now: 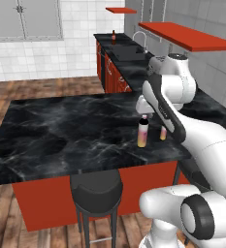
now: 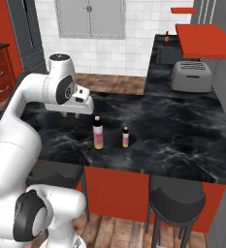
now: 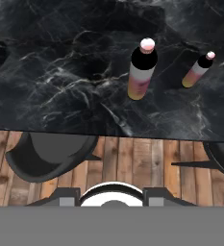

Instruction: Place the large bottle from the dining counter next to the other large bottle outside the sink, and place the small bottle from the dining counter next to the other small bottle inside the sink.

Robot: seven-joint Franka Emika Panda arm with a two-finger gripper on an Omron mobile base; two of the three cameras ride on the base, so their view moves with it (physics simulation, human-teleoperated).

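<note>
On the dining counter (image 1: 61, 126), near its front edge, stand the 2 bottles of the task. The large bottle (image 1: 143, 132) is upright, with a pink cap, a black shoulder, a white band and a pink-to-yellow lower body; no writing or brand can be read on it, the label is too small and plain to tell. Just beside it on the counter, apart and not touching, stands the small bottle (image 1: 163, 133), same colours, also upright, also without legible text.

Above the counter, near the large bottle, hangs the gripper (image 2: 71, 115) at the end of the white arm, well clear of both bottles and touching nothing. Its fingers are visible at the bottom of the hand view, and they stand wide apart; nothing is held between them.

Below the counter's front edge sit 2 dark stools: 1 stool (image 1: 96, 190) under the near side, and a second stool (image 2: 176, 193) further along. Beyond the counter, the back counter carries the sink (image 1: 129, 52) with its faucet (image 1: 139, 38), a dark bottle (image 1: 113, 37) standing at the far end, and a silver toaster (image 2: 190, 76). Red shelves (image 1: 187, 35) hang on the wall over that counter.
</note>
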